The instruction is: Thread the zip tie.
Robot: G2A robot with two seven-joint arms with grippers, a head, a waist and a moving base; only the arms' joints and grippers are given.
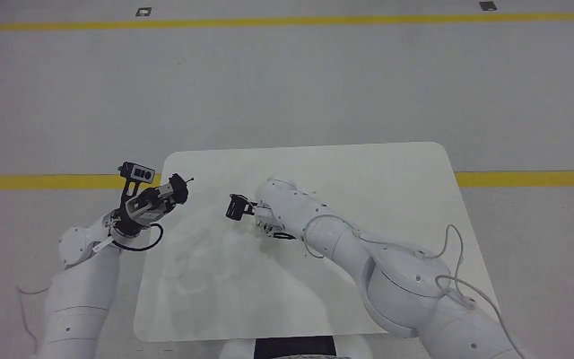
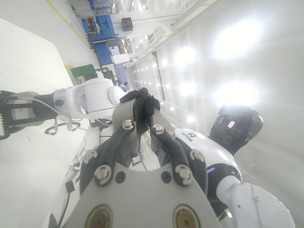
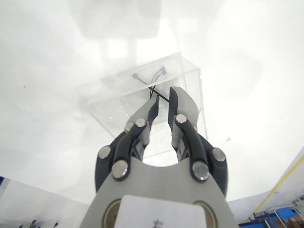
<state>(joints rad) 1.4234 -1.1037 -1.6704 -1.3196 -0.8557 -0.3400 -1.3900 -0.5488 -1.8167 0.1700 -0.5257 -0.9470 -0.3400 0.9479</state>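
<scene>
Right gripper (image 3: 164, 96) narrowly parted over clear box (image 3: 188, 68); black zip tie (image 3: 154, 91) strand crosses gap between its tips. Left gripper (image 2: 144, 103) clamped on small black piece (image 2: 143, 92) near table (image 1: 377, 179) edge. Advice: centre strand between pads, close gently, lift clear of box wall.

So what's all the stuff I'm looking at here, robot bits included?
table: one, white, under both arms.
floor lines: two, yellow, on the floor around the table.
clear box: one, transparent, on the table below the right gripper.
boxed zip tie: one black strand, at the clear box; paler strands nearby may be reflections.
held zip tie: one, black, pinched in the left gripper.
left gripper: one, grey and black, shut, by the table's edge.
right gripper: one, grey and black, open, over the box.
</scene>
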